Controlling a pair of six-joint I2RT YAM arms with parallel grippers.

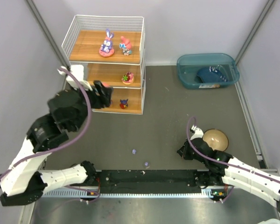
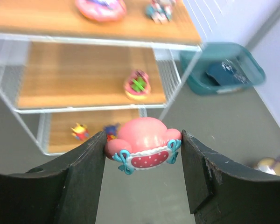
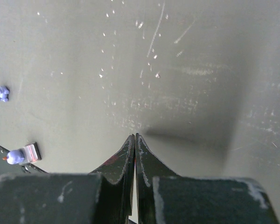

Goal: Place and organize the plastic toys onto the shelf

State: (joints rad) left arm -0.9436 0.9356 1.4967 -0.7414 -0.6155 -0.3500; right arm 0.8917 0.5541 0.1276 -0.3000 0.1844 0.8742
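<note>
Left gripper (image 2: 143,156) clamped on pink toy (image 2: 141,135) w/ teal bows, held just in front of shelf (image 2: 70,74). Other toys (image 1: 107,44) sit on all 3 boards. Right gripper (image 3: 134,142) closed tight, empty, low over table (image 1: 168,116) nr tan bowl (image 1: 215,139).

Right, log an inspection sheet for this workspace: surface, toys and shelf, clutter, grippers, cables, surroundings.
Surface: grey table, scuffed; two purple bits near the front.
Job's things: shelf holds toys, two on top, one in the middle, two at the bottom; pink toy not yet placed.
Clutter: teal bin with blue item; tan bowl.
Grippers: left gripper shut on pink toy, before the shelf; right gripper shut, empty, low over the table.
Cables: purple cable loops on each arm.
Surroundings: pale walls.
</note>
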